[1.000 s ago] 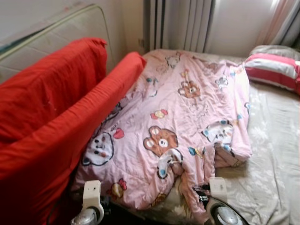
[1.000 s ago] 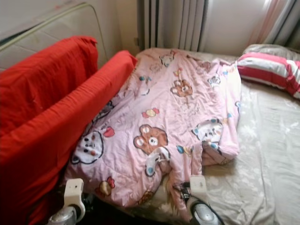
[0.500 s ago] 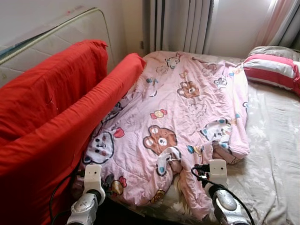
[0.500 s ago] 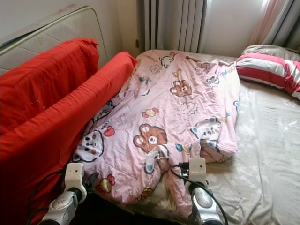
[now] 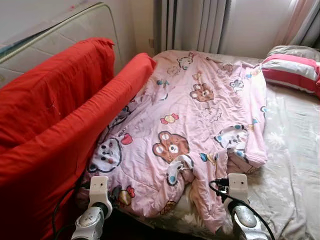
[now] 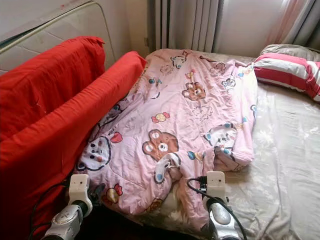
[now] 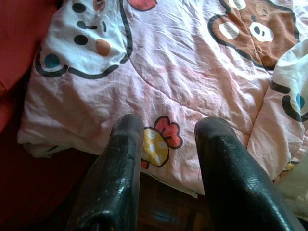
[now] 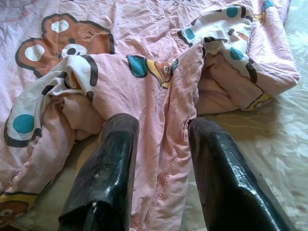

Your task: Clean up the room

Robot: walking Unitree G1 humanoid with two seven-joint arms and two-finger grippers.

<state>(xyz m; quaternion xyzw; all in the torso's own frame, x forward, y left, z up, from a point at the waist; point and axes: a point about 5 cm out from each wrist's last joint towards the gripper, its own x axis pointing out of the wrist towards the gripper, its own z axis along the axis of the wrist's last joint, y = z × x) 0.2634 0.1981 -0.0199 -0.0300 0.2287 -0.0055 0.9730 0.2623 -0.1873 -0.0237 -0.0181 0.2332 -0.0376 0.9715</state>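
Observation:
A pink quilt (image 5: 200,115) printed with cartoon bears lies rumpled across the bed, its near edge folded over on itself (image 8: 159,72). My left gripper (image 7: 171,127) hangs open just above the quilt's near left corner, by a wrapped-candy print (image 7: 156,144). My right gripper (image 8: 161,125) is open over a long pink fold of the quilt that runs between its fingers without being pinched. Both wrists (image 5: 98,190) (image 5: 237,187) show at the bottom of the head views.
A red-covered cushion or sofa (image 5: 55,115) presses against the bed's left side, with a mattress (image 5: 55,37) leaning on the wall behind it. A striped pillow (image 5: 292,70) lies at the far right. The beige flowered sheet (image 5: 295,165) is bare on the right. Curtains (image 5: 195,25) hang behind.
Both arms have come up and forward toward the quilt's near edge. The head view has shifted a little; the quilt lies as before.

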